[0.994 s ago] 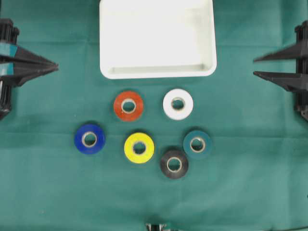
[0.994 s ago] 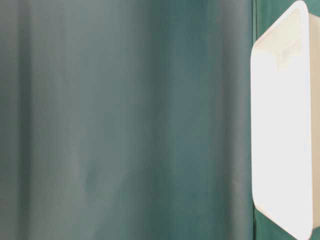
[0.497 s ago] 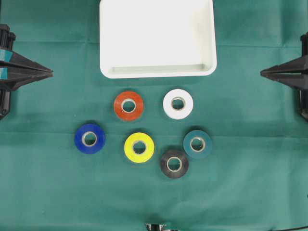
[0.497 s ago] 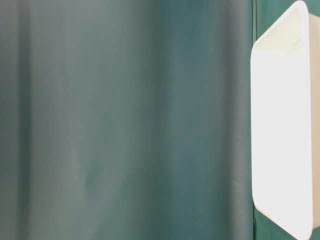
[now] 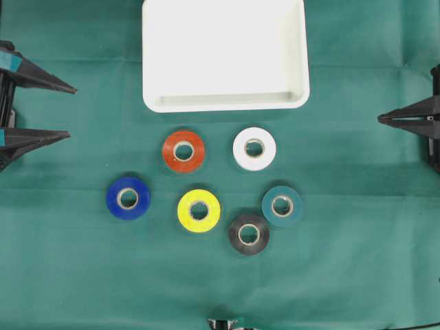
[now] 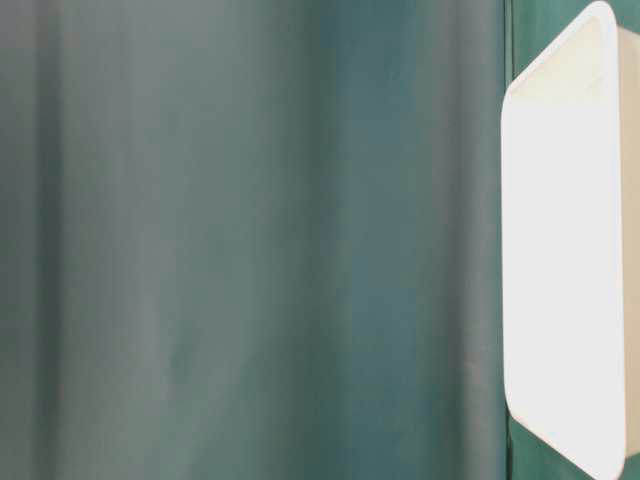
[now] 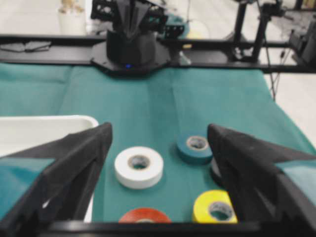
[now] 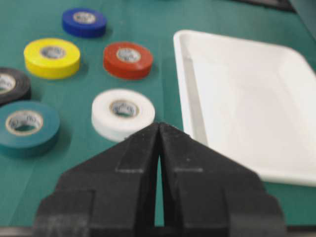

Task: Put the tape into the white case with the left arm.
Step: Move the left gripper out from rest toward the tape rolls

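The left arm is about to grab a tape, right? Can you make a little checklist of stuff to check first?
1. Left gripper open wide: ok.
2. Left gripper holds nothing: ok.
3. White case has room: ok, no tape in it.
4. All six rolls lie flat on the green cloth: ok.
5. Red tape, just below the case, has space around it: ok.
6. Right gripper out of the way: ok, shut at the right edge.
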Controlling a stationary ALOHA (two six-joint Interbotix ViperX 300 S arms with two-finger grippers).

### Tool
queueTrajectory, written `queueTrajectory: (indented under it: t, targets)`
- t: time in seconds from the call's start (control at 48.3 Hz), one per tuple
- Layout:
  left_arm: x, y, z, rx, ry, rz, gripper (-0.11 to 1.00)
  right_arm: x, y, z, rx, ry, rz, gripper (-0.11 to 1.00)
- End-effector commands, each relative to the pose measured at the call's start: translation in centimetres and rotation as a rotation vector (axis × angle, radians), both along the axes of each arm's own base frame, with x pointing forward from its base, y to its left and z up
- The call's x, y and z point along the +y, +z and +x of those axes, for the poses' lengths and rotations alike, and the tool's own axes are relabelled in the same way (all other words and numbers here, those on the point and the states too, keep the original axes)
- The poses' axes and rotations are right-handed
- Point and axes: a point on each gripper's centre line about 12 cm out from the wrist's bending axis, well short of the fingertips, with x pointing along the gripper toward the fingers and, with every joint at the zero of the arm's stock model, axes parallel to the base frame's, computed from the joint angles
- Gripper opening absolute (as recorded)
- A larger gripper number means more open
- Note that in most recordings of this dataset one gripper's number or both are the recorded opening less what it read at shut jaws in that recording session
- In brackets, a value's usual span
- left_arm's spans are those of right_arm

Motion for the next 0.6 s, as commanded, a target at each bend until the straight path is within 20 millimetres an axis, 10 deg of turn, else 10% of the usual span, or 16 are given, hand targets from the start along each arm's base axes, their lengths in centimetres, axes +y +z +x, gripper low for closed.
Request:
queueTrajectory:
  t: [0.0, 0.58]
  targets:
    - [-0.1, 1.3, 0.4, -0.007, -0.003, -0.004, 0.96, 0.0, 0.0, 0.1, 0.025, -0.001, -0.001, -0.09]
    - [0.5, -3.0, 6.4, 0.372, 0.036, 0.016, 0.96, 0.0, -1.3, -0.2, 0.095, -0.003, 0.001, -0.09]
